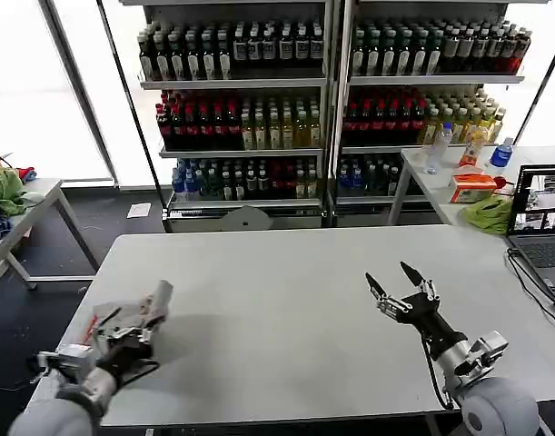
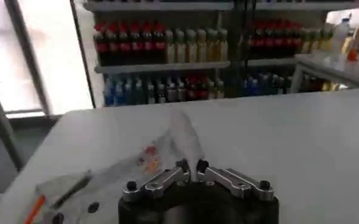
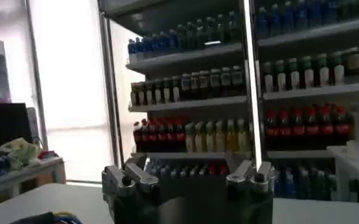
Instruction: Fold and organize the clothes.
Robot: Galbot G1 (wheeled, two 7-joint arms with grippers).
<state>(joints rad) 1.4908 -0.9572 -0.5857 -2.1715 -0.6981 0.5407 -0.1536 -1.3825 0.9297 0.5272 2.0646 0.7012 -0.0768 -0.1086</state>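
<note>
A light grey shirt (image 1: 143,312) is bunched up near the table's front left corner, and my left gripper (image 1: 132,338) is shut on it. In the left wrist view the fingertips of that gripper (image 2: 192,166) pinch a raised fold of the shirt (image 2: 180,131). Its multicolour print (image 2: 151,159) and a thin red strip (image 2: 35,210) show on the cloth lying beside the fingers. My right gripper (image 1: 391,278) stands open above the bare table at the front right, holding nothing. In the right wrist view its fingers (image 3: 128,180) are spread wide and point toward the shelves.
The grey table (image 1: 286,282) is bare between the arms. A laptop (image 1: 540,218) with a cable sits at its right edge, and a green cloth bundle (image 1: 487,213) lies behind it. Drink shelves (image 1: 250,109) stand at the back. More green cloth (image 1: 4,189) lies on a side table at left.
</note>
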